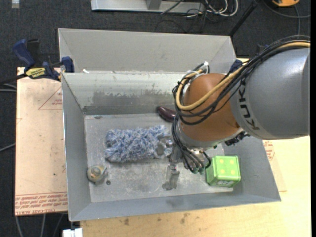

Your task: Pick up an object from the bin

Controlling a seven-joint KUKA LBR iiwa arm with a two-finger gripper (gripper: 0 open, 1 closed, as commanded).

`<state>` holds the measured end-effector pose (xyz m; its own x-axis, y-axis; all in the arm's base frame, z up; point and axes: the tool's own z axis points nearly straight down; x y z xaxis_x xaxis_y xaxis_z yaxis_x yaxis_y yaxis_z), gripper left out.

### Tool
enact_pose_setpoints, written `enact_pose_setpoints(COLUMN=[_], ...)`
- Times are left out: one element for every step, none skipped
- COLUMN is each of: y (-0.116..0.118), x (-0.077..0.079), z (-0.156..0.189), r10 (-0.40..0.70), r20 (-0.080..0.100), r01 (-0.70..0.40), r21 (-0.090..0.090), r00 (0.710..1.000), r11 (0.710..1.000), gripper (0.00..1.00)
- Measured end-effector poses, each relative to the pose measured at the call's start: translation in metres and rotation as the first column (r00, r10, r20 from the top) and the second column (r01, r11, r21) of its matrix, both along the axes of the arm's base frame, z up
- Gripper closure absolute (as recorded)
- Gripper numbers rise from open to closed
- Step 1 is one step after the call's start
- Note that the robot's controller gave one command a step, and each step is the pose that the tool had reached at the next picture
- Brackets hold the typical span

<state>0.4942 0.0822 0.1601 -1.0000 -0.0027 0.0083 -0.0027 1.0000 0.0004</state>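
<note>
While the pincer (171,177) stands low over the bare floor of the bin (74,132), between a shaggy blue-and-white cloth (134,143) and a green die (223,170), I cannot tell how far it is open; nothing shows in it. This looks like the approach, and next it must centre on one thing. The cloth's long axis runs across the view, its right end nearest.

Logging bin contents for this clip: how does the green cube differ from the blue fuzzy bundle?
The green cube is boxy with pale dots; the blue fuzzy bundle is shaggy and shapeless. The cube is compact; the bundle sprawls wider. The cube lies right, the bundle centre-left. Both rest on the bin floor.
</note>
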Motion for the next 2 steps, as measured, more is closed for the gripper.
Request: enact_pose_setpoints(y=[0.0, 0.023], x=[0.002, 0.067], z=[0.004, -0.042], r10=[-0.003, 0.102], r20=[0.008, 0.015], r01=[0.003, -0.102], r21=[0.001, 0.001], r00=[1.0, 0.995], r11=[1.0, 0.995], gripper=[0.0, 0.0])
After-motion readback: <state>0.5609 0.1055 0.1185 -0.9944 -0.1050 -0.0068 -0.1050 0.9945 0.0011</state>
